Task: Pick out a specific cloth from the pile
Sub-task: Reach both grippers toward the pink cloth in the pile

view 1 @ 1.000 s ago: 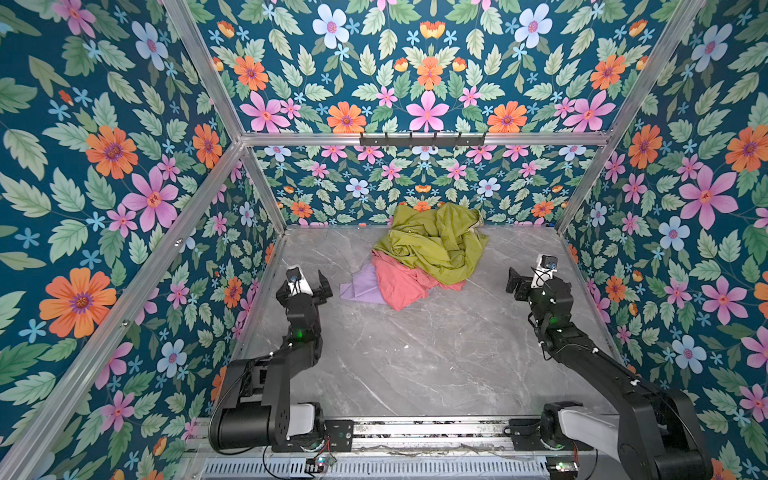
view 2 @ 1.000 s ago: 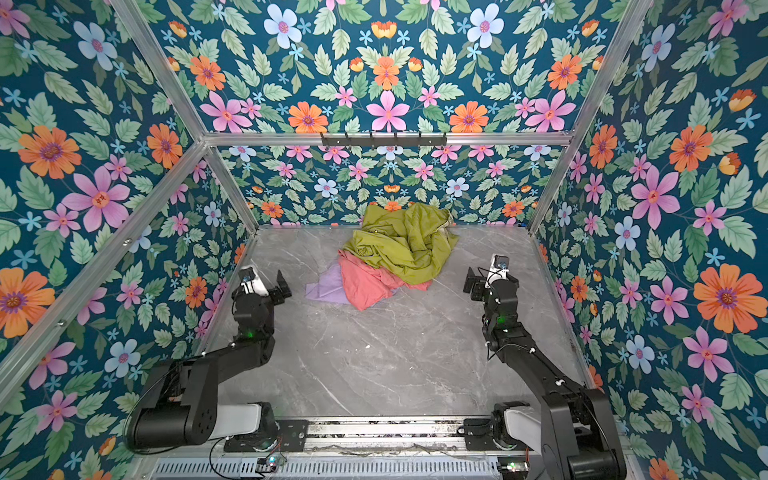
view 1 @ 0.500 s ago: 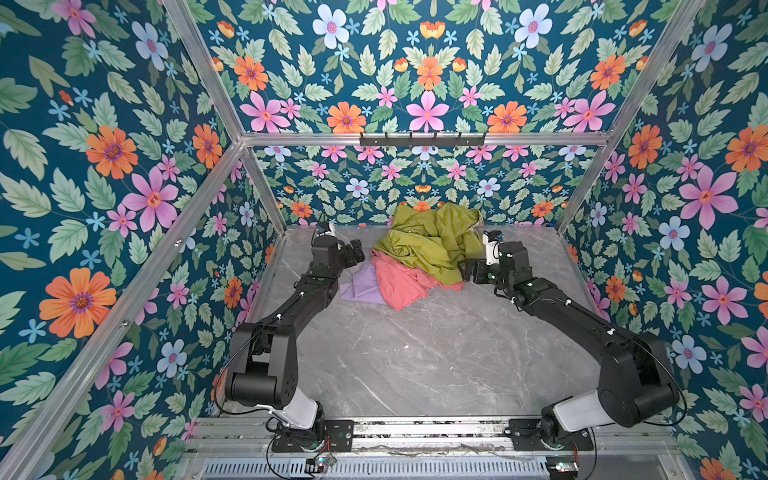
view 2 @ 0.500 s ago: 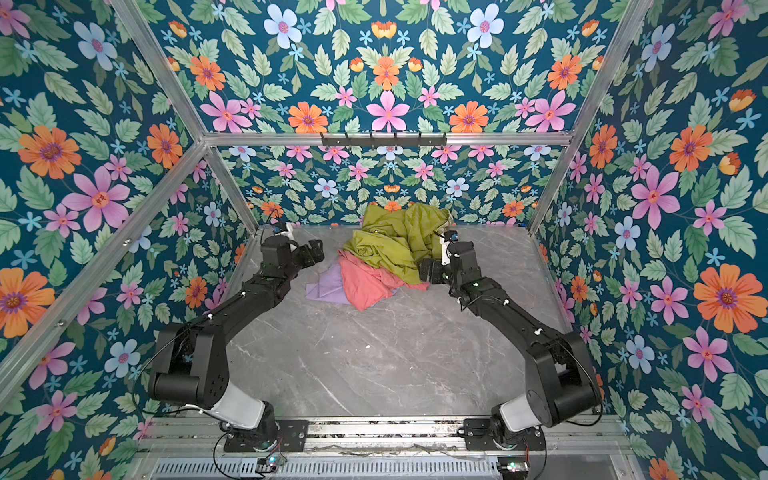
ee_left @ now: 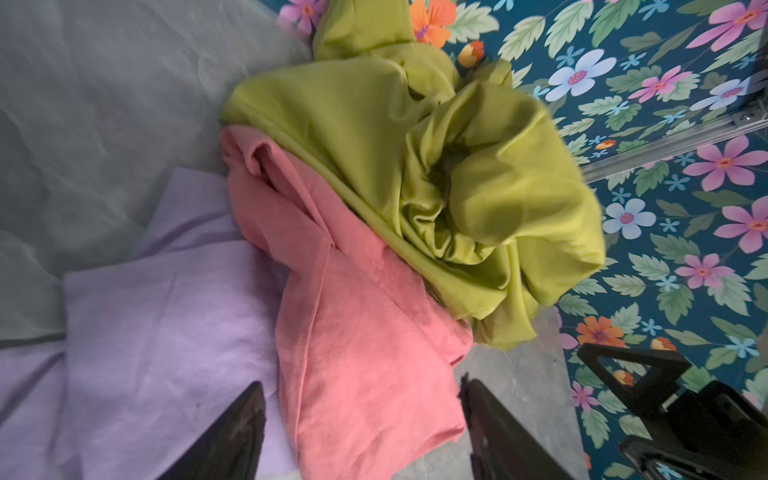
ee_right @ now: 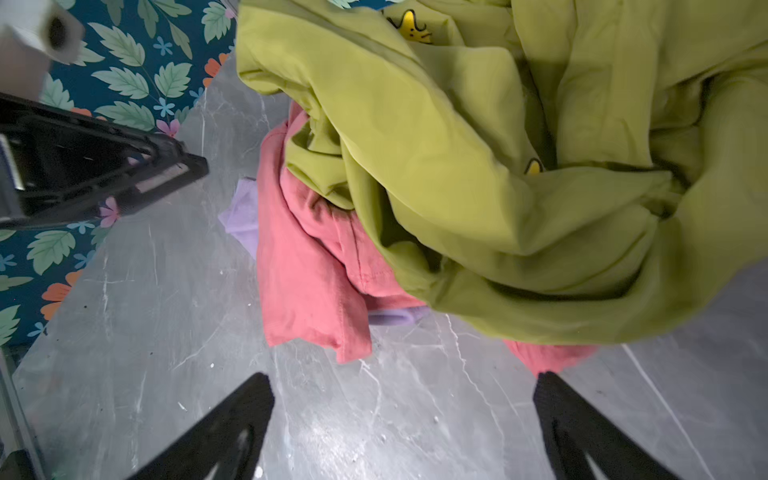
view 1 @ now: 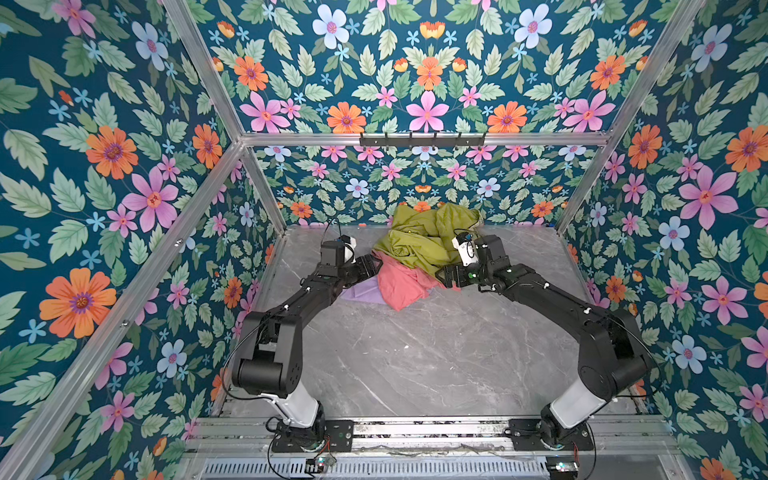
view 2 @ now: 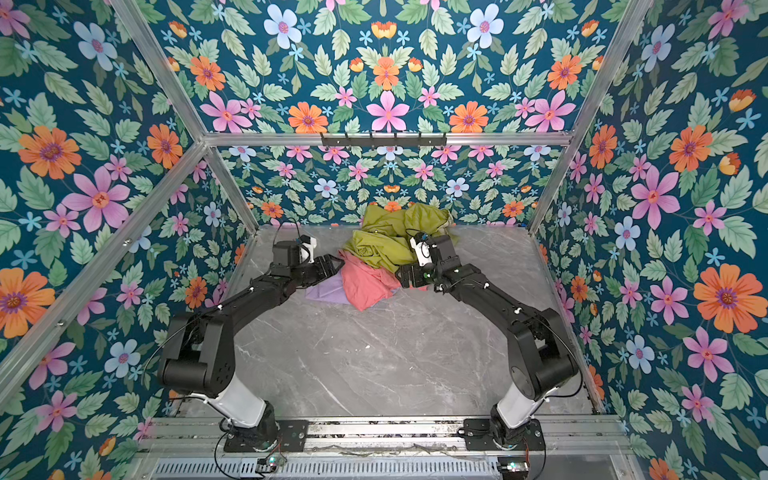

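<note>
My left pincer (ee_left: 361, 386) stands open; its jaws straddle the near end of the pink cloth (ee_left: 361, 332), which lies flat between them; one finger (ee_left: 241, 428) hangs over the lilac cloth (ee_left: 166, 311), its partner sits just beside the pink edge above the bare table (ee_left: 523, 386); whether either one touches fabric I cannot tell. Ahead of this pincer the pink cloth runs under the green cloth (ee_left: 415, 145), which buries its far part. My right pincer (ee_right: 403, 380) is open wide as well and holds nothing; it hovers over bare table with a loose pink corner just ahead of it, and a second scrap of pink pokes out from below the green fold right at one fingertip (ee_right: 557, 407). In both top views my two pincers face each other across the pile (view 1: 415, 253), the pink cloth between them; the pile's green top reaches the back wall (view 1: 415, 187) beyond both pincers, so that side is shut in; behind both pincers, toward my bases, the table lies bare and wide.
</note>
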